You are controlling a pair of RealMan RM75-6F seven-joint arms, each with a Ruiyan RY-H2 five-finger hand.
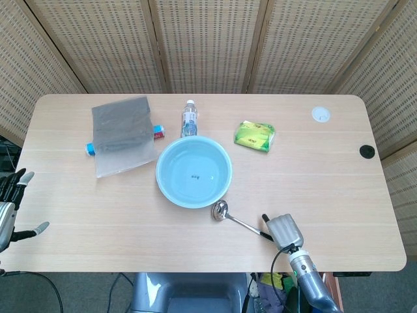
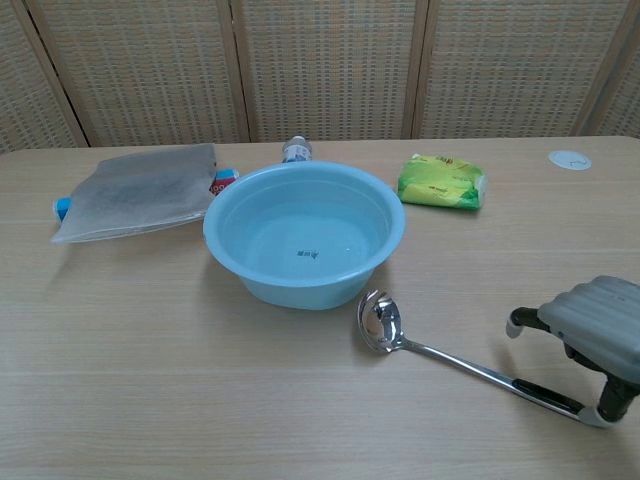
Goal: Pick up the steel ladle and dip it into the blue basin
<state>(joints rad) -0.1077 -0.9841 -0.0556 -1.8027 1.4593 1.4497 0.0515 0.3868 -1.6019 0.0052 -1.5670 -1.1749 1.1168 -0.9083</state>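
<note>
A round light-blue plastic basin [image 2: 304, 235] sits at centre frame on the pale wooden worktop [image 2: 150, 350]. A shiny steel ladle [image 2: 460, 362] lies below and right of it, bowl just beside the basin's base, black-tipped handle running toward the lower right, where the grey right hand [image 2: 592, 340] arches over its end.

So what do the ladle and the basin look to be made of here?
Ladle: polished steel by its mirror-bright bowl, with a black handle end, probably plastic. Basin: likely plastic, smooth, uniformly pale blue with a soft sheen.
</note>
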